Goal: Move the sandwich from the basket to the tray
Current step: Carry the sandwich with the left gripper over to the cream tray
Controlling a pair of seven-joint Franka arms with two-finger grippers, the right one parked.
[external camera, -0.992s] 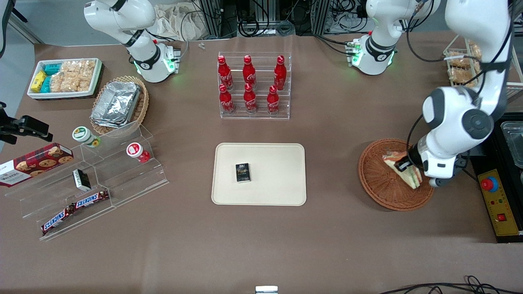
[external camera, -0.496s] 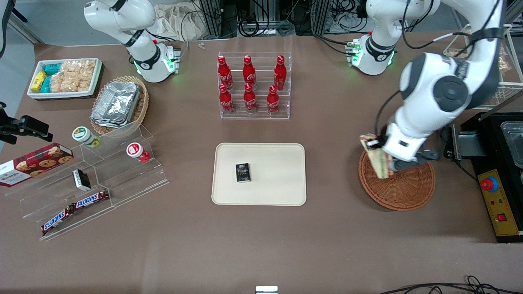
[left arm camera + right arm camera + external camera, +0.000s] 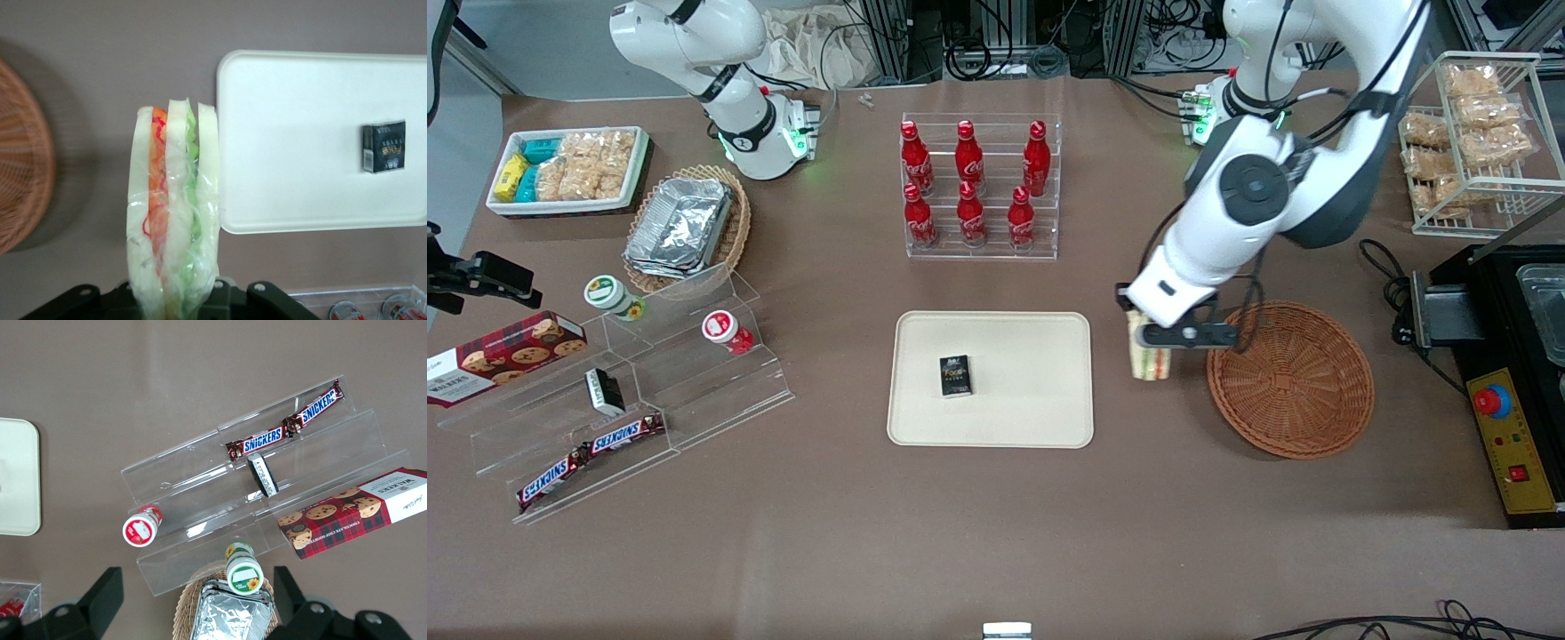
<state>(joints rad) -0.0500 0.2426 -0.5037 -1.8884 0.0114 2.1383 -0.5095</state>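
Observation:
The wrapped sandwich (image 3: 1148, 360) (image 3: 175, 207), white bread with orange and green layers, hangs in my left gripper (image 3: 1152, 342) (image 3: 175, 293), which is shut on it. It is held above the bare table between the brown woven basket (image 3: 1289, 380) (image 3: 20, 180) and the cream tray (image 3: 1032, 391) (image 3: 293, 140), close to the tray's edge. The basket holds nothing. A small black box (image 3: 955, 375) (image 3: 384, 147) lies on the tray.
A clear rack of red cola bottles (image 3: 978, 191) stands farther from the front camera than the tray. A wire rack of snack bags (image 3: 1472, 142) and a black machine (image 3: 1525, 356) sit at the working arm's end. Tiered acrylic shelves (image 3: 623, 391) with snacks lie toward the parked arm's end.
My gripper has lifted the sandwich out of the basket and carried it sideways over the basket's rim toward the tray.

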